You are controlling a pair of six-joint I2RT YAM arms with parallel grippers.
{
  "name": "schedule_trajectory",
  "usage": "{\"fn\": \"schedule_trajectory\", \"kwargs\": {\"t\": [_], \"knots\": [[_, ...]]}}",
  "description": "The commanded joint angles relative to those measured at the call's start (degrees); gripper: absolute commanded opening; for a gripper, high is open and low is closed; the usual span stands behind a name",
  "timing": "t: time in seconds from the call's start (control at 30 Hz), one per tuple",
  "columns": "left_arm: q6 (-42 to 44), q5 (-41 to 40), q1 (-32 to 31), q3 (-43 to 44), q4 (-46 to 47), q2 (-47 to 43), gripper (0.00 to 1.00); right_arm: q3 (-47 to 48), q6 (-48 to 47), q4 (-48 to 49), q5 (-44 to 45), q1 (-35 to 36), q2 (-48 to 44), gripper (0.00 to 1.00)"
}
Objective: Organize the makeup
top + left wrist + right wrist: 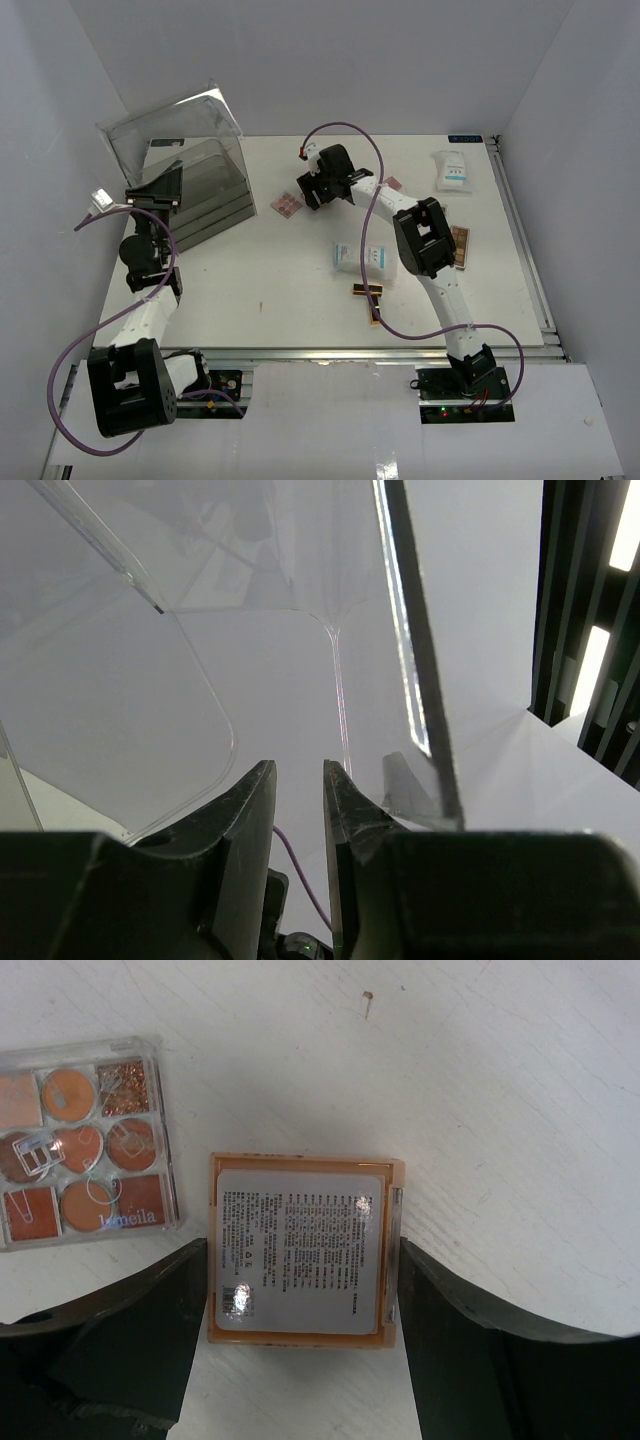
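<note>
Square palette (303, 1263) straddled by my right tool (300, 1252).
Label-side up on the surface (500, 1080), beside a second palette (85, 1140); fingers (120, 1330) stand apart at both edges, squared for lifting; whether clamped I cannot tell.

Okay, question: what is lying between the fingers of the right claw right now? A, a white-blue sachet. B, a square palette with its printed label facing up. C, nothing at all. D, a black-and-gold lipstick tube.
B: the right wrist view shows the square orange palette, white printed label up, lying with one finger of the right claw on each side of it.
</note>
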Motion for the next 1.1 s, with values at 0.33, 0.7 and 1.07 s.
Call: {"fn": "schedule_trajectory", "kwargs": {"t": [0.33,0.7,1.07], "knots": [[-1.0,0.1,0.5,5.3,-2.3,-2.0,0.36,-21.5,-27.8,-0.8,-19.6,3.2,-30.1,0.19],[-0.7,-0.4,0.5,5.6,-4.9,-3.4,0.36,-23.2,-55.7,-5.6,-10.1,19.6,-35.1,0.18],[-0.3,-0.1,0.5,5.8,-6.4,-4.4,0.36,-14.4,-55.3,13.1,-3.6,24.5,-27.4,0.19]]}}
